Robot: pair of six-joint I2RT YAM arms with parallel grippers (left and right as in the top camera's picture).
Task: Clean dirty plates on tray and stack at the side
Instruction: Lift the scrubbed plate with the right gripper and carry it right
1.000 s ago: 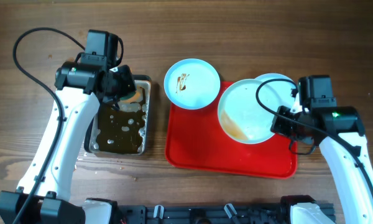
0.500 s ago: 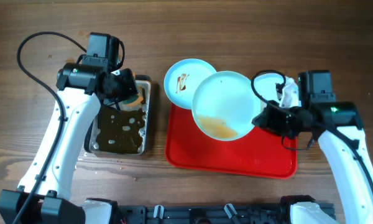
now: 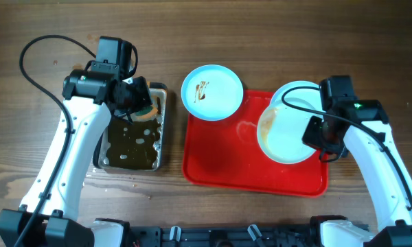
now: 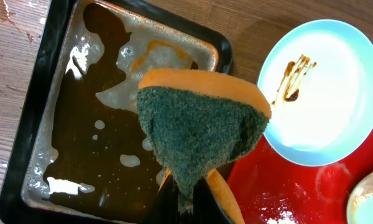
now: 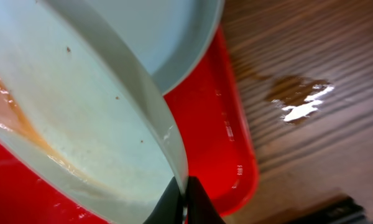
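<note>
I see left claw pinching sponge over pan left of tray | right claw clamped on tilted plate above tray's right half | smeared plate at tray's far-left corner

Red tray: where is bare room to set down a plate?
The tray is bare in its left half, between the smeared plate at the far corner and the held plate. Its right half is crowded: the held plate overlaps another plate.

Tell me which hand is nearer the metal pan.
Left. The left hand hovers over the pan with a sponge; the right hand grips a plate over the red tray, farther off.
</note>
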